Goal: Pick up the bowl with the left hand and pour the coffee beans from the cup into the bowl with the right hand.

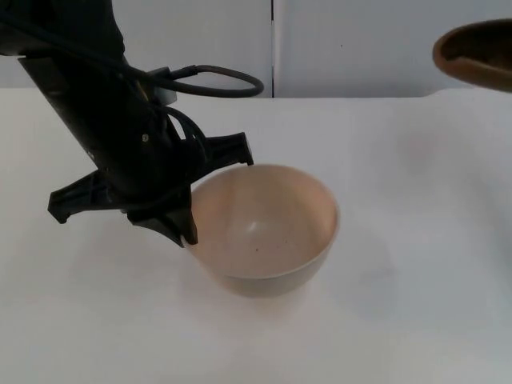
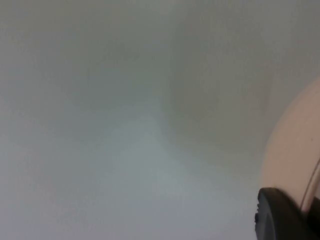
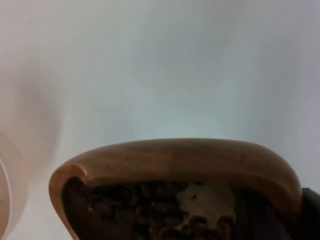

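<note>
While the left gripper (image 1: 189,230) closes its fingers over the near-left rim of the bowl (image 1: 264,228), one finger inside the wall and one outside as far as the top view shows, the bowl sits near the middle of the white table (image 1: 416,304), and whether it is raised off the surface cannot be told. Its pale interior is empty apart from a few dark specks. In the left wrist view a black fingertip (image 2: 280,212) presses against the bowl's pale wall (image 2: 292,150). The right gripper is outside the top view, its jaws open only a little, most likely stopped by its load; it evidently carries the brown wooden cup (image 1: 478,52), which hangs high above the table's far right corner, well apart from the bowl. In the right wrist view the cup (image 3: 175,160) holds its coffee beans (image 3: 145,205), none yet spilled. Judged from this, the grasp on the bowl is made; bringing the cup over the bowl and tipping out the beans remain to be done.
</note>
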Controlling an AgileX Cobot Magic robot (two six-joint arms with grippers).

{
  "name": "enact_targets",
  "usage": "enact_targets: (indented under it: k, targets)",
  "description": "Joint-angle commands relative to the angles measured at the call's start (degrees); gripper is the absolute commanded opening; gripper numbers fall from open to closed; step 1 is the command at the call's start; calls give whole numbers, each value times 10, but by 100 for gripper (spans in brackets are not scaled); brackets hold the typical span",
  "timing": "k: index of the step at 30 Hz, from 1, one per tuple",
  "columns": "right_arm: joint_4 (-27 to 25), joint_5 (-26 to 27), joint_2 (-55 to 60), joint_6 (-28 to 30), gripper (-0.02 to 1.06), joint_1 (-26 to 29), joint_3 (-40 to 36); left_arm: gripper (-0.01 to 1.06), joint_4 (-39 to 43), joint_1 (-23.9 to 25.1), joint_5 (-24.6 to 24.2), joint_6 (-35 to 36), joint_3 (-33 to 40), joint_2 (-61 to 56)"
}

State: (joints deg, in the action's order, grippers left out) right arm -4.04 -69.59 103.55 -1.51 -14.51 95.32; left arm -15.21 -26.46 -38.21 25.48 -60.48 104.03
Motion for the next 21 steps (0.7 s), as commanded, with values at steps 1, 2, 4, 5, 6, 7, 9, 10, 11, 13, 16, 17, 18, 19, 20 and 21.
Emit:
enact_targets:
  k: [1, 2, 4, 5, 6, 7, 9, 10, 11, 13, 16, 17, 18, 19, 20, 21]
  targets:
    - [14, -4, -7, 4, 0, -20, 3, 0, -5, -3, 1, 4, -2, -1]
    - [22, -4, -7, 3, 0, -33, 3, 0, -5, -3, 1, 4, -2, -1]
    - [29, -4, -7, 1, 0, -47, 3, 0, -5, -3, 1, 4, -2, -1]
    - [37, -4, -7, -5, 0, -61, 3, 0, -5, -3, 1, 4, -2, -1]
    - [45, -4, -7, -11, 0, -73, 5, 0, -5, -3, 1, 4, -2, -1]
    - [52, -4, -7, -16, 0, -89, 5, 0, -5, -3, 1, 4, -2, -1]
    - [61, -4, -7, -23, 0, -112, 5, 0, -5, -3, 1, 4, -2, -1]
    - [70, 1, -7, -28, 0, -125, 5, 0, -5, -3, 1, 4, -2, -1]
    - [82, 10, -7, -36, 0, -141, 5, 0, -5, -3, 1, 4, -2, -1]
    - [90, 19, -7, -42, 0, -157, 5, 0, -5, -3, 1, 4, -2, -1]
    - [101, 33, -7, -52, 0, -183, 5, 0, -7, -3, 1, 4, -2, -1]
    - [103, 40, -7, -53, 0, -203, 5, 0, -7, -3, 1, 4, -2, -1]
    - [103, 44, -7, -53, 0, -213, 5, 0, -8, -3, 1, 4, -2, -1]
    - [105, 49, -7, -53, 0, -225, 5, 0, -8, -3, 1, 4, -2, -1]
    - [114, 52, -7, -54, 0, -236, 5, 0, -8, -3, 1, 4, -2, -1]
    - [114, 52, -7, -54, 0, -236, 5, 0, -8, -3, 1, 4, -2, -1]
